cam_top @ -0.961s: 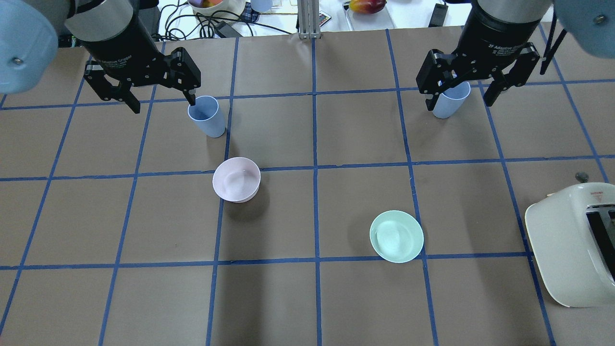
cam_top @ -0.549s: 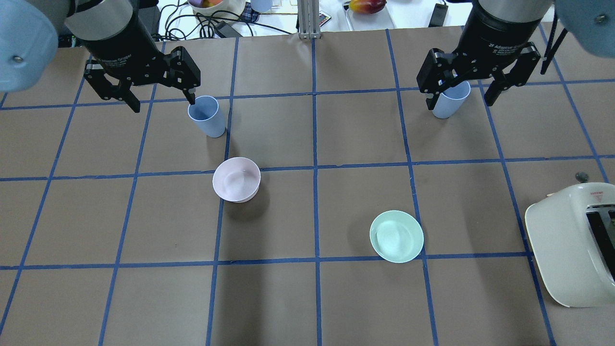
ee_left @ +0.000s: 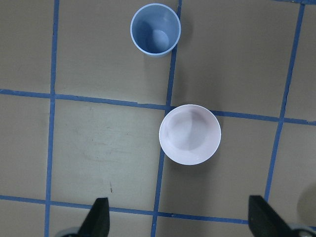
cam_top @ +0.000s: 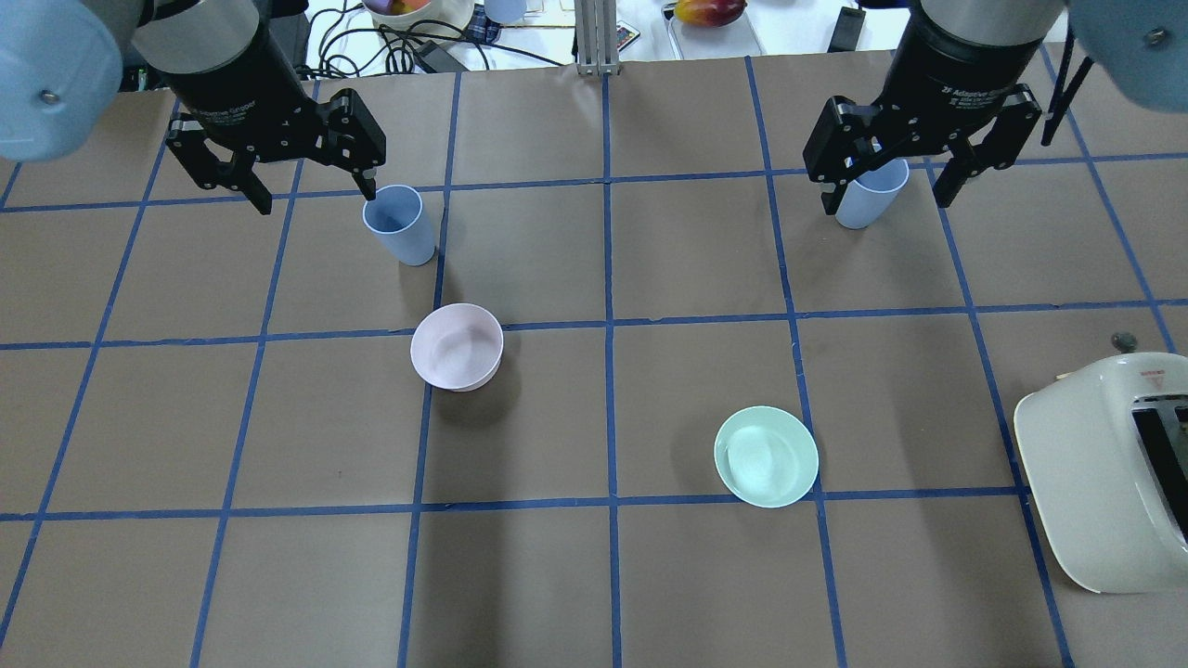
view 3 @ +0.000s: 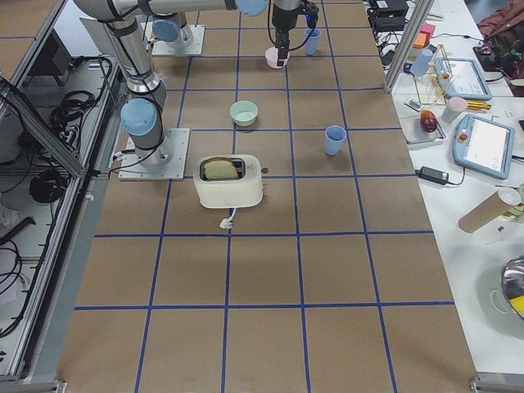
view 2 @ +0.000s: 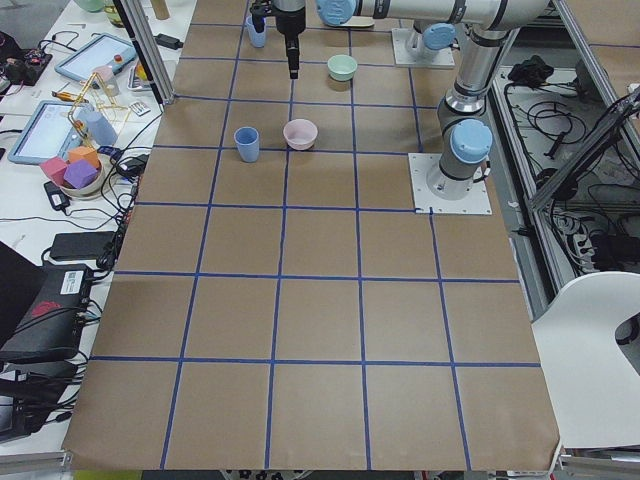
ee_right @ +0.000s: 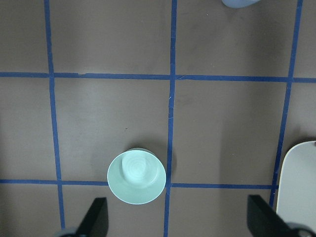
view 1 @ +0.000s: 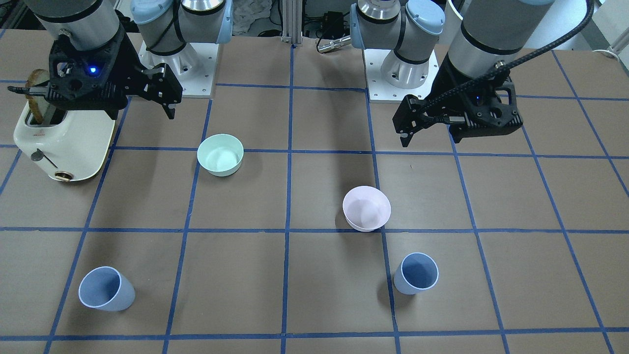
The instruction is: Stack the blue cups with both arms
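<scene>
Two pale blue cups stand upright and apart on the brown table. The left cup (cam_top: 401,225) (view 1: 416,273) is at the top of the left wrist view (ee_left: 155,29). The right cup (cam_top: 871,197) (view 1: 105,289) shows only its edge at the top of the right wrist view (ee_right: 240,2). My left gripper (cam_top: 314,190) (ee_left: 178,222) is open and empty, high above the table, on the robot's side of its cup. My right gripper (cam_top: 886,190) (ee_right: 177,222) is open and empty, also held high, on the robot's side of the other cup.
A pale pink bowl (cam_top: 457,346) (ee_left: 190,134) sits just on the robot's side of the left cup. A mint-green bowl (cam_top: 766,456) (ee_right: 136,177) lies under the right gripper. A white toaster (cam_top: 1104,473) (view 1: 64,140) stands at the table's right side. Clutter lies beyond the far edge.
The left gripper has drifted slightly toward the far side of the table. The right gripper has barely shifted. Both stay open, and cups and bowls have not moved.
</scene>
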Available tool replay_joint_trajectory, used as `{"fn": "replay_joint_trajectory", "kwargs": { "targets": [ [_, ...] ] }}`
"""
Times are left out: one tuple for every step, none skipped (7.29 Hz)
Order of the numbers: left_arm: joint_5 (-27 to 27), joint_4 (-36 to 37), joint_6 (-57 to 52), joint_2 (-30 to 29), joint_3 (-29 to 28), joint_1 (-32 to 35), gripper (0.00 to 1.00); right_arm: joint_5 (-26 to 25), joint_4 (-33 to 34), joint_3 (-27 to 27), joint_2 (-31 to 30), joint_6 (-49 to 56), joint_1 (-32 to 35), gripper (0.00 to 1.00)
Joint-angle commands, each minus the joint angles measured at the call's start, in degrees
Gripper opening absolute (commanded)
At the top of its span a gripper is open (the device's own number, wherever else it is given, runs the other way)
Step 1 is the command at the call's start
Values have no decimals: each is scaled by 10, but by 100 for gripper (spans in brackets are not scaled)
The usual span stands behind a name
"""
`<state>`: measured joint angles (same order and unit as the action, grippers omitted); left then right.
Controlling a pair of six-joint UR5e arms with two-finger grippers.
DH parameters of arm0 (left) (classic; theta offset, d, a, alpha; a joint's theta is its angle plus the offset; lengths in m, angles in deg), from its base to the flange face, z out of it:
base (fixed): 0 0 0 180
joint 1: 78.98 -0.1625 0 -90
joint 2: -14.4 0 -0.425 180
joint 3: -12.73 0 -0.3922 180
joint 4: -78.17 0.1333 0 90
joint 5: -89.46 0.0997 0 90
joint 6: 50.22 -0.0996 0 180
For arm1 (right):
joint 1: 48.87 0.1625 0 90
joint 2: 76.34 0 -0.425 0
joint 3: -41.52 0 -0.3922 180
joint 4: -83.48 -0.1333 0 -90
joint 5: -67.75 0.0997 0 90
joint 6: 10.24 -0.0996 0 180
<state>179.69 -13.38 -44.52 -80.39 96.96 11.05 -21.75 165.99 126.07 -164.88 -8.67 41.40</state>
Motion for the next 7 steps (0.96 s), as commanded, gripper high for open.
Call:
{"fn": "replay_joint_trajectory", "kwargs": {
  "targets": [
    [-1,36,-12,-47,-15,-1,100,0,1,0,1,5,0,100],
    [-1,55,-12,-76,-26,-1,100,0,1,0,1,5,2,100],
    [-5,84,-13,-112,-35,-1,100,0,2,0,1,5,0,100],
    [-3,144,-16,-151,-37,-1,100,1,5,0,2,11,-3,100],
    [-1,173,-39,-173,-42,-1,100,1,5,0,5,16,-15,100],
    [-1,192,-42,-198,-50,-1,100,7,5,0,7,14,-37,100],
    [-3,236,-44,-234,-44,1,100,9,1,-2,14,17,-60,100]
  ]
}}
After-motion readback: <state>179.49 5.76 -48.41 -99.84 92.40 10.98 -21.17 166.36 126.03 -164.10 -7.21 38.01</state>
